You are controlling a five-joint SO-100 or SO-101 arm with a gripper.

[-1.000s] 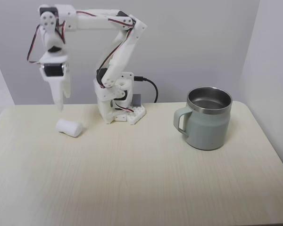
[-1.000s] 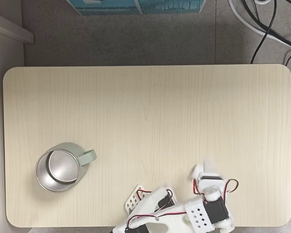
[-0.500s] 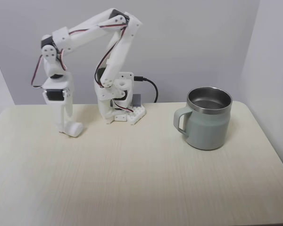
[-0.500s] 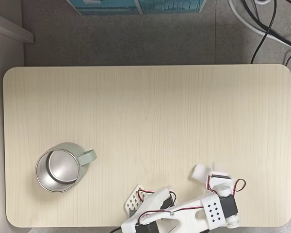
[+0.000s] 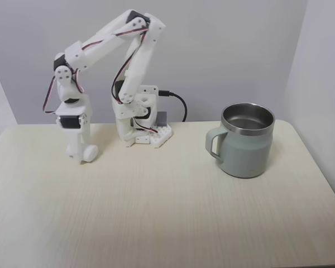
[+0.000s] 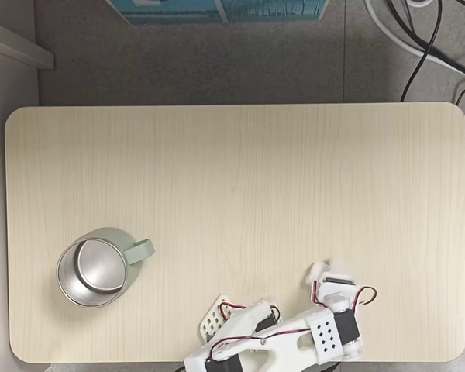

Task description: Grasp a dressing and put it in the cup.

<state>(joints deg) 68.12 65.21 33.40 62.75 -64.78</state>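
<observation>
The dressing (image 5: 90,153) is a small white roll lying on the table at the left, near the arm's base. My white gripper (image 5: 78,154) points straight down and its tips rest on the table over the roll's left half, so just the right end shows. From above, in the other fixed view, the dressing (image 6: 318,271) peeks out beside the gripper (image 6: 327,274) at the table's lower edge. The gap between the jaws is hidden. The cup (image 5: 245,140), a pale grey-green mug with a steel rim, stands upright far to the right; from above the cup (image 6: 92,288) sits at the lower left.
The arm's base (image 5: 138,131) is fixed at the back of the light wood table (image 5: 167,212), with a black cable (image 5: 178,103) behind it. A grey wall stands close behind. Cables (image 6: 418,39) lie on the floor beyond the table.
The gripper came down from above the table onto the dressing, then shifted a little toward the base and turned its wrist. The roll has barely moved. The cup has stayed put.
</observation>
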